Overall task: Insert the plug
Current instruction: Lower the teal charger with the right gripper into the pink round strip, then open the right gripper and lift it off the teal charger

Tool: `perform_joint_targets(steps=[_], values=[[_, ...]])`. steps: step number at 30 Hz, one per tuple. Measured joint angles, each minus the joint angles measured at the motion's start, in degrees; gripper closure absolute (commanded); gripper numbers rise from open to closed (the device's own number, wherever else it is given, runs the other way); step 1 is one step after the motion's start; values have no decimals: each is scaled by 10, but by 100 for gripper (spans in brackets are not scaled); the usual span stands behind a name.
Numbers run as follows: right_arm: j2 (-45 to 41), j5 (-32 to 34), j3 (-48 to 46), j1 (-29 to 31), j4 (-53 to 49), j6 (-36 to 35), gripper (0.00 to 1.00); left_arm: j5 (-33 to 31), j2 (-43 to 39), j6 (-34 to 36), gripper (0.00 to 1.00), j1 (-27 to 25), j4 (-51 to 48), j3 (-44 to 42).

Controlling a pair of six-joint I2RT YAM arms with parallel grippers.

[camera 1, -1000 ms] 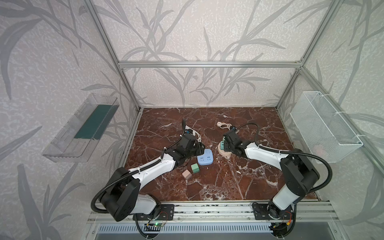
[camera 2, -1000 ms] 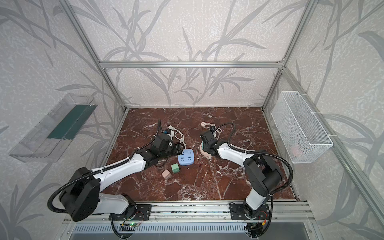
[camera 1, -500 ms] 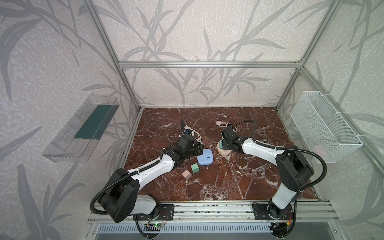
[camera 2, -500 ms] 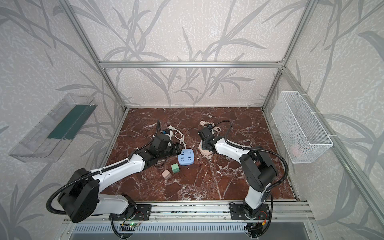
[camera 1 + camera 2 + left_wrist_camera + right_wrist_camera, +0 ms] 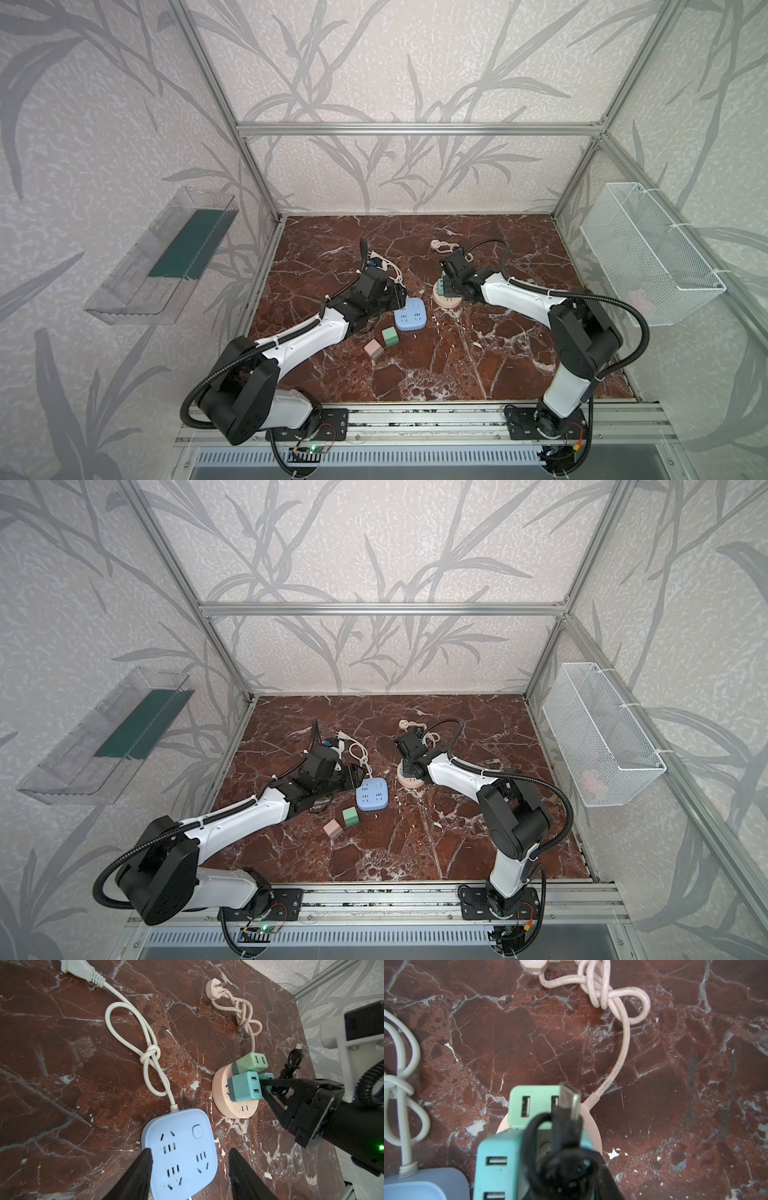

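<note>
Your right hand (image 5: 262,1087) is clenched on the black cable (image 5: 537,1147). Its USB plug (image 5: 570,1101) sticks out free, just in front of the green charger (image 5: 527,1105), which stands in the round pink strip (image 5: 228,1103) near the middle of the worktop (image 5: 457,353). The plug is not in any port yet, and it seems to point past the charger's face. So first turn the wrist until the metal tongue looks straight into one free slot. The cable is soft and I think it will bend under a push; go slowly and correct by small moves. Your left hand (image 5: 190,1155) is released, its jaws in the air above the blue strip (image 5: 180,1147); it does not touch it. Nothing holds the pink strip, so it may slide.
</note>
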Motion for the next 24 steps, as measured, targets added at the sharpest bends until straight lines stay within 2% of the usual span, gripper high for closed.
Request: perform_joint_targets(steps=[6,11,14,17,19,24], values=[[-29,-24,-9,-12,-68,-4,100,-7,-34,5,40,0,-3,-2],[-45,-38,-24,-23,-75,-8,100,-15,-43,5,39,0,-4,-11],[-47,-44,-27,-26,-73,-10,87,-16,-43,5,37,0,-5,-12],[-49,-50,-26,-29,-73,-12,68,-17,-42,6,36,0,-7,-12],[-50,-55,-27,-31,-80,-12,62,-18,-41,7,35,0,-10,-11],[-50,-69,-39,-35,-140,-14,56,-25,-36,11,33,0,-21,-6]])
